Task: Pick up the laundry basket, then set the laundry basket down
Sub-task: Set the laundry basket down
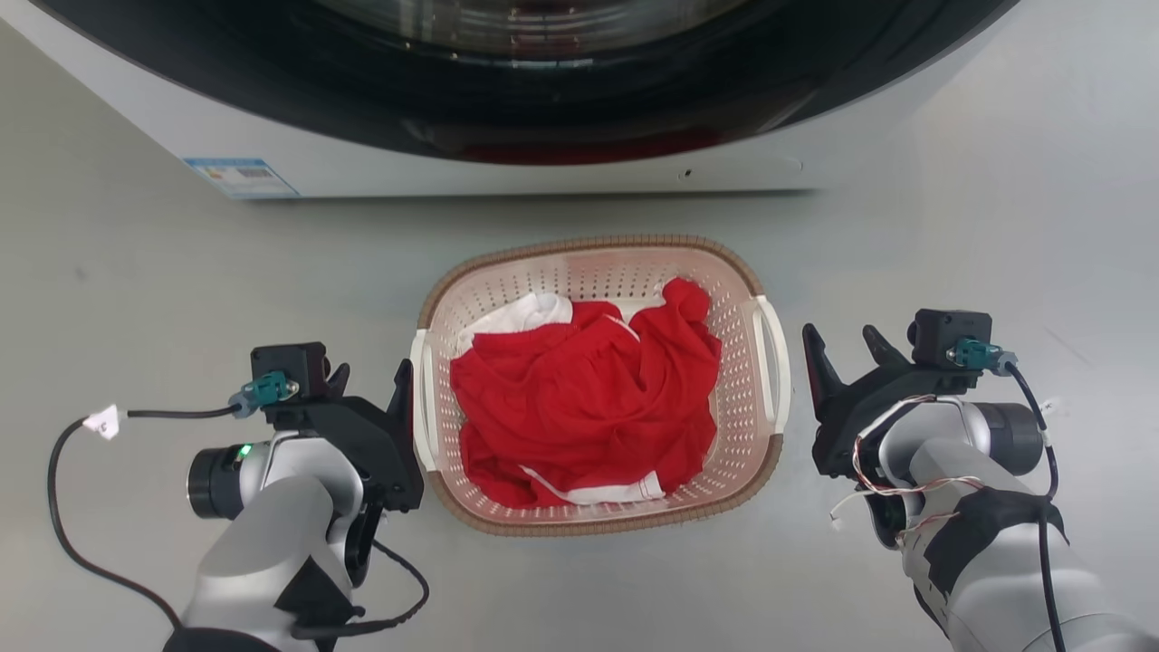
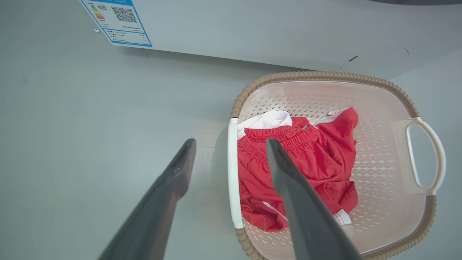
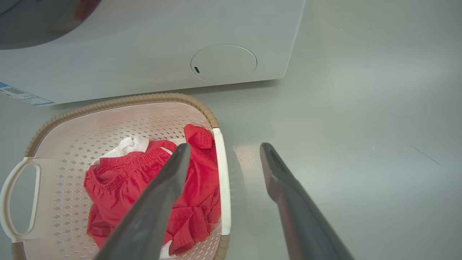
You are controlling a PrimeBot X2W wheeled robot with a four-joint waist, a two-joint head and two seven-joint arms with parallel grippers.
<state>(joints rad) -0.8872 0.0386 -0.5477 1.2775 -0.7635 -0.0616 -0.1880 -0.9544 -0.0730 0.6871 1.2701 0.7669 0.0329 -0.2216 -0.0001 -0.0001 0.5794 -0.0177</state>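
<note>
The laundry basket point(image 1: 589, 244), pale pink with a brown woven rim, stands on the grey floor with red and white clothes point(image 1: 589, 398) inside. My left gripper point(image 1: 371, 371) is open right beside the basket's left white handle point(image 1: 421, 407). In the left wrist view the left gripper point(image 2: 230, 142) has one finger on each side of that handle point(image 2: 232, 173), above the basket point(image 2: 325, 76). My right gripper point(image 1: 840, 335) is open a short way right of the right handle point(image 1: 774, 362). In the right wrist view the right gripper point(image 3: 224, 146) lines up over that handle point(image 3: 224, 180) of the basket point(image 3: 119, 101).
A white washing machine point(image 1: 407, 167) with a dark round door stands just behind the basket, also seen as the machine's front panel point(image 2: 252, 29) and its lower corner point(image 3: 144, 54). Grey floor point(image 1: 996, 226) spreads to both sides. Cables trail from both wrists.
</note>
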